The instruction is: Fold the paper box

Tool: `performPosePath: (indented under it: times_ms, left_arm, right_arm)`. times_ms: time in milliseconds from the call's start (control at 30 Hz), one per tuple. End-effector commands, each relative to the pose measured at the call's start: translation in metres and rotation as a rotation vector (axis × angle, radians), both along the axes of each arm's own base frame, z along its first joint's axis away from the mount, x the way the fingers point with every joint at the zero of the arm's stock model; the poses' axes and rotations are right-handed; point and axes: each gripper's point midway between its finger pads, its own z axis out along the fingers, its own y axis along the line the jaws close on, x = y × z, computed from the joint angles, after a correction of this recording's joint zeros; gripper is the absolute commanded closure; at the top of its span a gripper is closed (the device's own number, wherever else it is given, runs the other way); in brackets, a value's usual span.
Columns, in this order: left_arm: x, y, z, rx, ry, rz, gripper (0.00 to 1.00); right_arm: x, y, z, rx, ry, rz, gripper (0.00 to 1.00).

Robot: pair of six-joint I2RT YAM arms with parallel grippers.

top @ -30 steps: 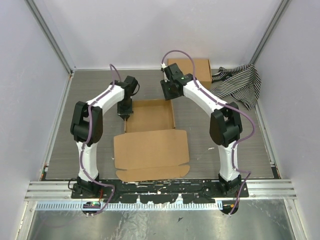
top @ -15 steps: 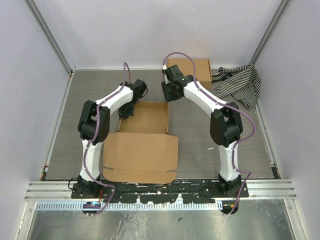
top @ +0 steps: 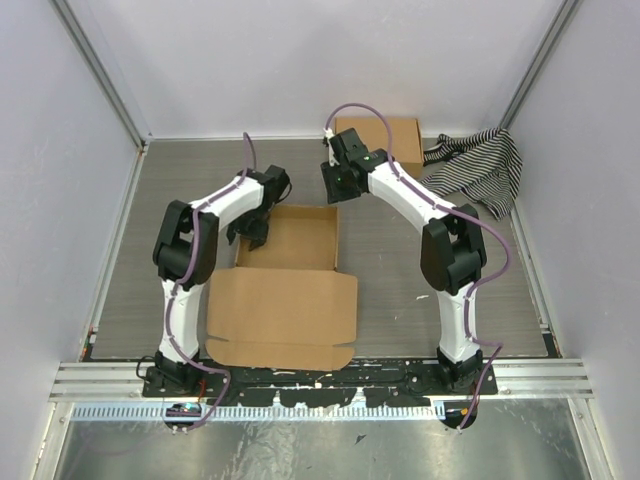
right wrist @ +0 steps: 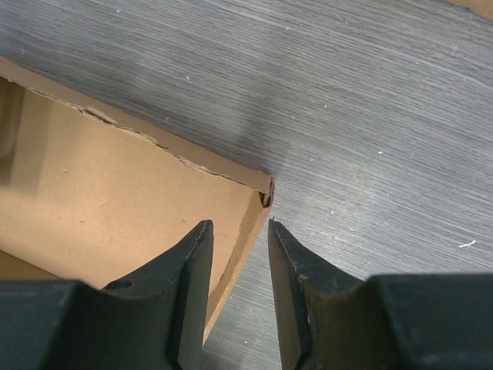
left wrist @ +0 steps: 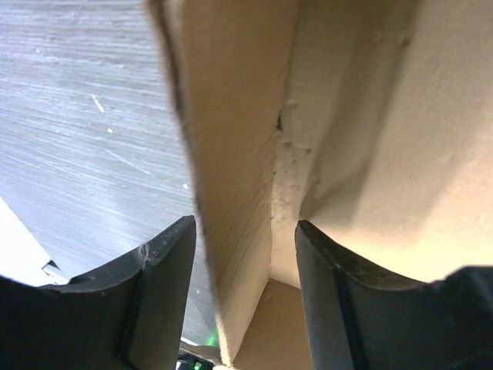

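The paper box [top: 290,240] lies at the table's middle as a shallow brown tray, its wide lid flap [top: 280,308] spread flat toward the arm bases. My left gripper [top: 254,231] is at the tray's left wall. In the left wrist view it [left wrist: 245,227] is open, its fingers [left wrist: 158,297] straddling the upright cardboard wall [left wrist: 231,231] with a gap on each side. My right gripper [top: 336,181] hovers over the tray's far right corner [right wrist: 262,189]. In the right wrist view it [right wrist: 239,225] is partly open and holds nothing, and the tray's right wall shows below.
A second, fully formed brown box [top: 395,133] stands at the back behind the right arm. A black-and-white striped cloth [top: 480,165] lies crumpled at the back right. Grey walls and metal rails enclose the table on three sides.
The left gripper was shut on the tray's left wall and has let go, now standing open around it. The box slid left beforehand. The right arm barely moved.
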Motion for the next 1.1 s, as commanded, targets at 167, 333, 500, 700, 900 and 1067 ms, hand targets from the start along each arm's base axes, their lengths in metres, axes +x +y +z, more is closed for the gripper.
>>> performPosePath:
  times_ms: [167,333,500,700,900,1067]
  left_arm:
    - [0.002,0.002,0.090,-0.175,-0.215,0.047,0.37]
    - [-0.003,-0.006,0.127,-0.295,-0.333,0.032,0.37]
    - [-0.021,0.009,0.144,-0.295,-0.419,0.052,0.38]
    - [-0.044,0.018,0.148,-0.349,-0.504,0.075,0.39]
    - [-0.064,0.025,0.149,-0.384,-0.537,0.112,0.39]
    - [-0.075,0.030,0.156,-0.393,-0.566,0.129,0.39]
  right_arm:
    - [0.010,0.035,0.069,0.164,-0.134,0.177,0.55]
    - [0.013,0.064,0.064,0.191,-0.193,0.296,0.42]
    - [0.015,0.098,0.040,0.123,-0.258,0.380,0.41]
    - [0.017,0.132,0.017,0.124,-0.316,0.483,0.40]
    - [0.030,0.143,0.006,0.082,-0.373,0.519,0.39]
    - [0.038,0.144,-0.004,0.035,-0.371,0.538,0.39]
